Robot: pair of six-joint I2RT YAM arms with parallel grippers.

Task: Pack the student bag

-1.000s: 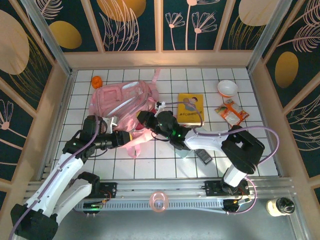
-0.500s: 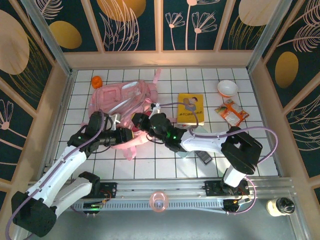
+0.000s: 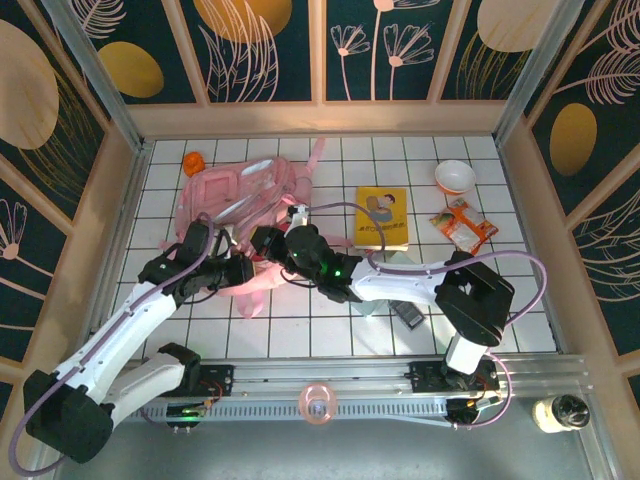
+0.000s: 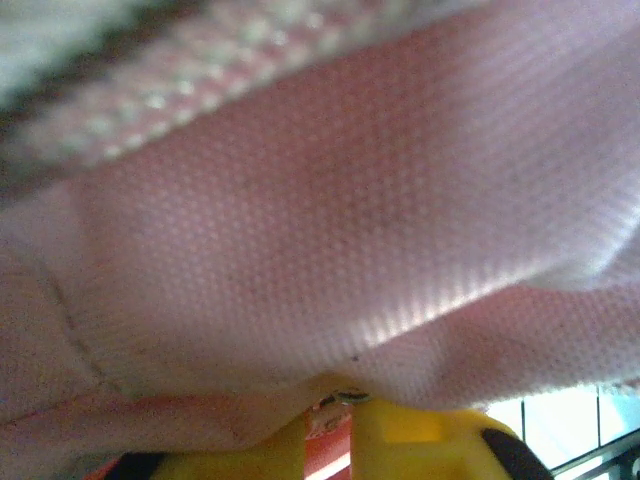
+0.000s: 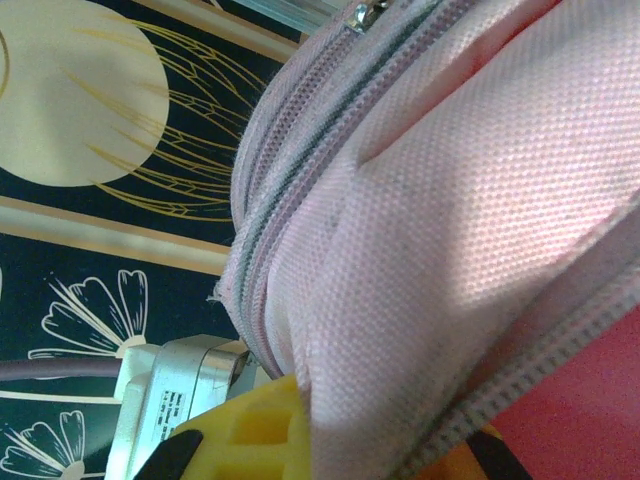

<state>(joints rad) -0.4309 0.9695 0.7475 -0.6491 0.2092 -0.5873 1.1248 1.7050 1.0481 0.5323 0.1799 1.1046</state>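
Found student bag (image 3: 240, 195) lying flat on the far-left part of the white tiled table (image 3: 500, 300), well apart from yellow book (image 3: 382, 218), bowl (image 3: 455, 177) and snack packet (image 3: 463, 225) on the right. Noted long axis running roughly left to right across the table, slightly skewed. Noted one strap trailing from the right end toward the far wall and another loop trailing toward the near edge. Could not tell top end from bottom end.

Saw left gripper (image 3: 245, 270) at the bag's near edge. In left wrist view, saw yellow fingers (image 4: 420, 445) nearly together, pinching a fold of pink fabric at the tips.

Saw right gripper (image 3: 263, 240) just beside it, clamped on the bag's edge next to a zipper, with fabric passing between its fingers in right wrist view.

Noted small orange item (image 3: 194, 162) just off the bag's far-left corner.
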